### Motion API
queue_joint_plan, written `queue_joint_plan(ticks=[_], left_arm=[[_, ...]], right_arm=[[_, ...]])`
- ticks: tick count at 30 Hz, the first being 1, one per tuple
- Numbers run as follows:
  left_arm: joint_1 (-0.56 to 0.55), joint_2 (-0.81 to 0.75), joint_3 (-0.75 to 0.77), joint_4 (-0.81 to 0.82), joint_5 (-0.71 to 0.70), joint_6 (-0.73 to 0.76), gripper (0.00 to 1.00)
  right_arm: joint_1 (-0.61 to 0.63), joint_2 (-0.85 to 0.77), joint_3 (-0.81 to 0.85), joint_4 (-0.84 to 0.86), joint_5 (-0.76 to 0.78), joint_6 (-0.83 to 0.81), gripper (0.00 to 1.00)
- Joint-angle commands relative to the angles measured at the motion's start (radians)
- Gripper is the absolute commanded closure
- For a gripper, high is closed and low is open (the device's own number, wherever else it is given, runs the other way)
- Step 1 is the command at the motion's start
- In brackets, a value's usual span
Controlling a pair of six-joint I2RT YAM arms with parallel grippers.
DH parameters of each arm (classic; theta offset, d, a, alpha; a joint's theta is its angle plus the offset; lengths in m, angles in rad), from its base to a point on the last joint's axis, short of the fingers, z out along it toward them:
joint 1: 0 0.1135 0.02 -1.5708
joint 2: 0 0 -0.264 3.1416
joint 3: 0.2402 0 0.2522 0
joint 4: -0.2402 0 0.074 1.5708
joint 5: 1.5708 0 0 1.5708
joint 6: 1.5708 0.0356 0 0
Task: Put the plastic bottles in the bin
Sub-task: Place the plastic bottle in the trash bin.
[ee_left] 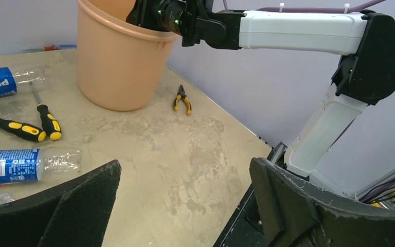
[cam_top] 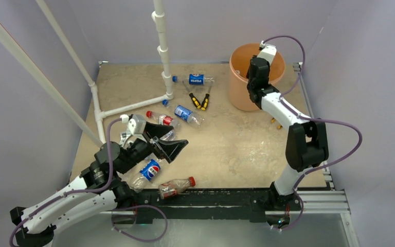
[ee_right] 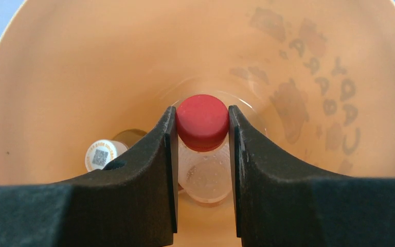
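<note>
The orange bin (cam_top: 240, 92) stands at the back right; it also shows in the left wrist view (ee_left: 118, 67). My right gripper (cam_top: 261, 62) hangs over it, shut on a red-capped clear bottle (ee_right: 202, 122) inside the bin's mouth (ee_right: 82, 62). A white-capped bottle (ee_right: 101, 154) lies at the bin's bottom. My left gripper (cam_top: 177, 146) is open and empty above the table (ee_left: 185, 164). Bottles lie on the table: a Pepsi one at the back (cam_top: 198, 80), a blue-labelled one (cam_top: 185, 113), a red-capped one (cam_top: 162, 119), a Pepsi one (cam_top: 149, 171) and a red-capped one (cam_top: 177, 186) near the front.
Yellow-and-black screwdrivers (cam_top: 199, 100) lie between the back bottles and the bin. Small pliers (cam_top: 276, 123) lie right of the bin. A white pipe frame (cam_top: 162, 51) stands at the back left. Purple walls enclose the table.
</note>
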Motion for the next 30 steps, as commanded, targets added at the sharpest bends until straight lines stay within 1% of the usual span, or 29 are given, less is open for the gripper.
queue_joint_plan(ticks=[1,3,5,7,8,14,17,19,21,24,26,27,30], left_arm=[[-0.001,-0.029,-0.001,0.002,-0.018,-0.016,0.04],[-0.001,-0.041,-0.004,0.002,-0.021,-0.019,0.04],[-0.001,-0.045,-0.003,-0.001,-0.021,-0.02,0.04],[-0.001,-0.044,0.002,-0.005,-0.02,-0.021,0.04],[-0.001,-0.043,0.006,-0.008,-0.018,-0.022,0.04],[-0.002,-0.041,0.011,-0.006,-0.016,-0.034,0.05],[-0.002,-0.037,0.009,-0.006,-0.024,-0.045,0.05],[-0.001,-0.03,0.009,-0.007,-0.035,-0.055,0.05],[-0.001,-0.016,0.015,-0.009,-0.055,-0.066,0.06],[-0.001,0.008,0.03,-0.062,-0.118,-0.086,0.06],[0.0,0.021,0.041,-0.097,-0.189,-0.117,0.04],[0.0,0.028,0.047,-0.123,-0.224,-0.129,0.03],[0.0,0.056,0.067,-0.231,-0.337,-0.186,0.01]], right_arm=[[-0.011,-0.017,0.055,-0.021,-0.085,0.046,0.65],[-0.011,-0.023,0.064,-0.032,-0.093,0.051,0.48],[-0.011,-0.037,0.067,-0.033,-0.095,0.058,0.38],[-0.011,-0.052,0.077,-0.03,-0.095,0.06,0.31],[-0.012,-0.058,0.09,-0.038,-0.092,0.061,0.29],[-0.013,-0.099,0.226,-0.091,-0.096,0.062,0.22],[-0.013,-0.159,0.267,-0.084,-0.116,0.063,0.2],[-0.012,-0.226,0.265,-0.069,-0.13,0.076,0.18],[-0.011,-0.3,0.227,-0.054,-0.199,0.11,0.16],[-0.011,-0.441,0.11,-0.004,-0.361,0.152,0.13],[-0.011,-0.537,0.012,0.033,-0.518,0.173,0.14],[-0.011,-0.587,-0.038,0.054,-0.633,0.177,0.14],[0.001,-0.719,-0.201,0.091,-0.843,0.199,0.15]])
